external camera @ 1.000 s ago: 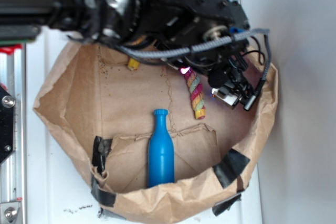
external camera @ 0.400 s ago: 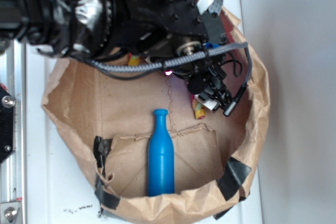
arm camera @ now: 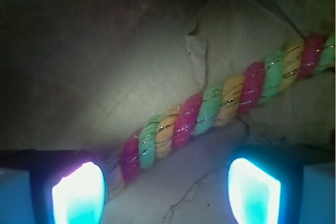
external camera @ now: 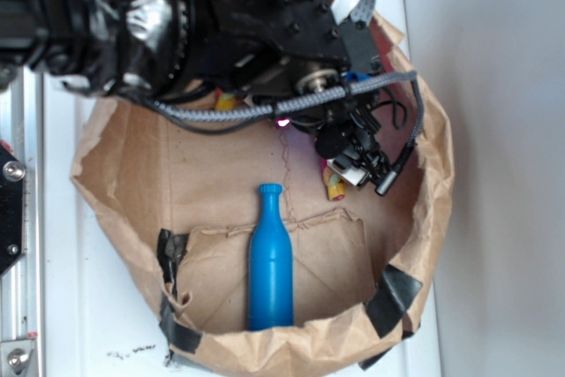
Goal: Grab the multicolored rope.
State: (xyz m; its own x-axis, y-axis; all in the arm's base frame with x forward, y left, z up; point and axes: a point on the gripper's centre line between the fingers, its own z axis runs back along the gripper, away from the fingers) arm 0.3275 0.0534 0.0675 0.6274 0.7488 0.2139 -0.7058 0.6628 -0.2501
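Wrist view: the claw point(arm camera: 167, 190) stands open, its two glowing cyan fingertips point(arm camera: 79, 193) at the lower left and lower right corners of the frame with a wide gap between them. The multicolored rope point(arm camera: 220, 106), twisted of red, yellow and light-green strands, runs diagonally from beside the left fingertip up to the right edge of the frame; its lower end lies against the inner side of the left fingertip, though actual contact cannot be judged. The rope rests on creased brown paper.

Exterior view: the claw point(external camera: 357, 161) sits right of centre, low inside a paper bag point(external camera: 124, 192) with a rolled-down rim patched by black tape point(external camera: 393, 293). Only a short red-and-yellow tip of the rope point(external camera: 335, 187) shows just below the claw; the rest is hidden by the arm point(external camera: 221, 24), which fills the upper part of the frame. A grey braided cable point(external camera: 265, 110) loops beneath the arm. A blue bottle point(external camera: 270, 262) lies on the bag floor at lower centre, apart from the rope tip. The bag stands on a white table point(external camera: 66, 306).
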